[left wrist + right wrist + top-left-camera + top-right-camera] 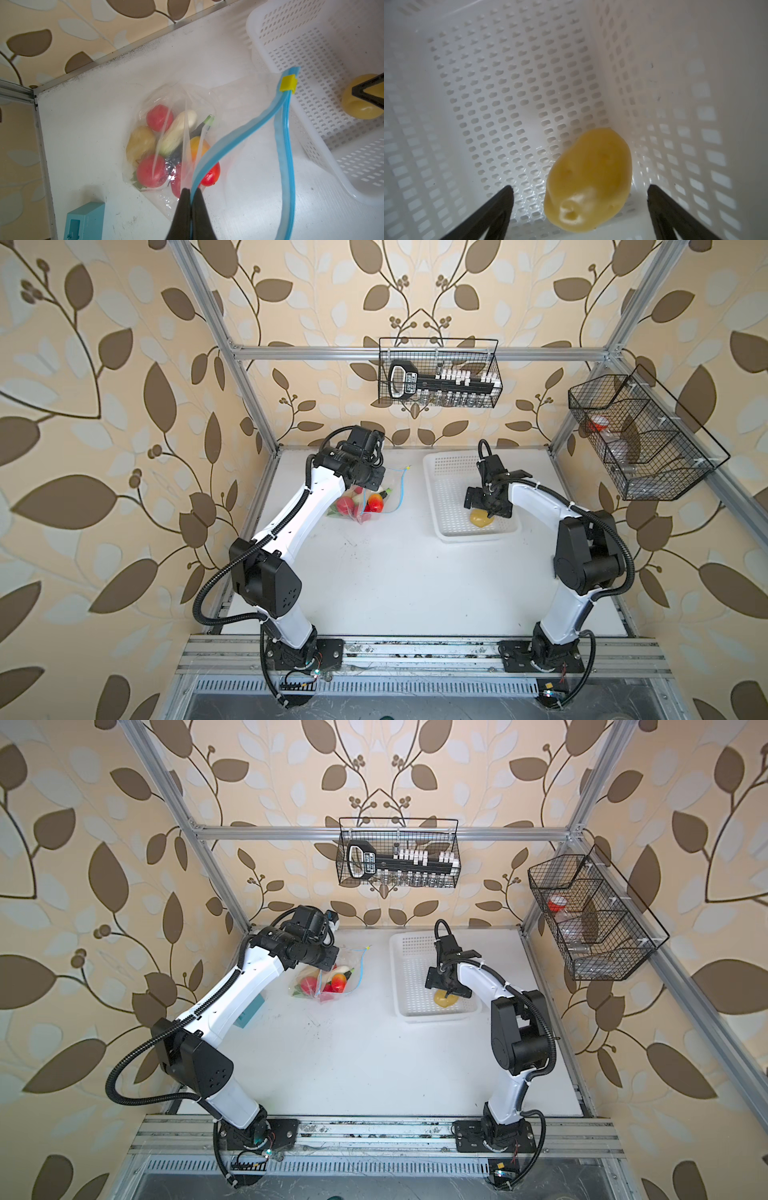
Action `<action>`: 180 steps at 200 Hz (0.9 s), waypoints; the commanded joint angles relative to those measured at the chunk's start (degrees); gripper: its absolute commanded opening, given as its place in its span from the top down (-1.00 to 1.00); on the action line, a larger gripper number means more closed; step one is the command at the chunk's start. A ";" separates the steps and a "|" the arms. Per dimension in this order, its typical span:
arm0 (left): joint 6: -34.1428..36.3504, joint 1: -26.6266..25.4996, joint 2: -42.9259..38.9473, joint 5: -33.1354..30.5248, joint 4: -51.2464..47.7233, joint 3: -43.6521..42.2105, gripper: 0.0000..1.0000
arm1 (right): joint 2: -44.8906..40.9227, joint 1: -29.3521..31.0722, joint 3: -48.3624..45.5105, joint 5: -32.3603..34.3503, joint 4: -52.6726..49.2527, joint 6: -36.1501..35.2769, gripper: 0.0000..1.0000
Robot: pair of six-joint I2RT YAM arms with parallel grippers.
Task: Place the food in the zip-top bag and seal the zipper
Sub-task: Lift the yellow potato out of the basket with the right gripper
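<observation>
**Q:** What was the state of the left pincer [190, 192]?

**A:** Fully closed. It gripped one side of the zipper [234, 137], the blue strip at the mouth of the bag [187, 97]. The other side of the strip curved away on its own, so the mouth stood open. Both sides met at the yellow slider [287, 84], at the end far from the fingertips.

**Q:** Where was the food [160, 117]?

**A:** Most of it lay inside the bag on the counter [83, 124], beneath and ahead of the left pincer:
- red tomatoes [150, 171]
- a bagged potato [141, 143]
- a cabbage [180, 133]
- an eggplant [199, 129]
- a mango [197, 146]

One loose potato [591, 166] lay outside the bag, in the basket [508, 83].

**Q:** And the right pincer [580, 187]?

**A:** Spread wide, holding nothing. It hung inside the basket with the loose potato between its fingers. The right wrist view showed a gap on each side of the potato, so neither finger touched it. The potato rested on the basket floor, close to one wall.

**Q:** How did the two pincers stand to each other?

**A:** Well apart in both top views. The basket stood near the slider end of the bag, on the right pincer's side.
</observation>
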 commanded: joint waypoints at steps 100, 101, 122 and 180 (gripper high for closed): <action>0.23 -0.31 -3.01 0.40 1.22 -1.27 1.00 | 5.19 -0.38 -1.99 0.72 6.35 11.95 -1.00; 0.27 -0.31 -3.05 0.43 1.22 -1.27 1.00 | 5.23 -0.38 -2.05 0.71 6.45 11.95 -0.99; 0.24 -0.31 -2.91 0.35 1.22 -1.17 1.00 | 5.51 -0.27 -2.18 1.11 7.33 12.15 -0.95; 0.28 -0.31 -2.40 0.26 0.98 -0.91 1.00 | 8.02 -1.15 0.14 2.02 6.36 11.53 -0.71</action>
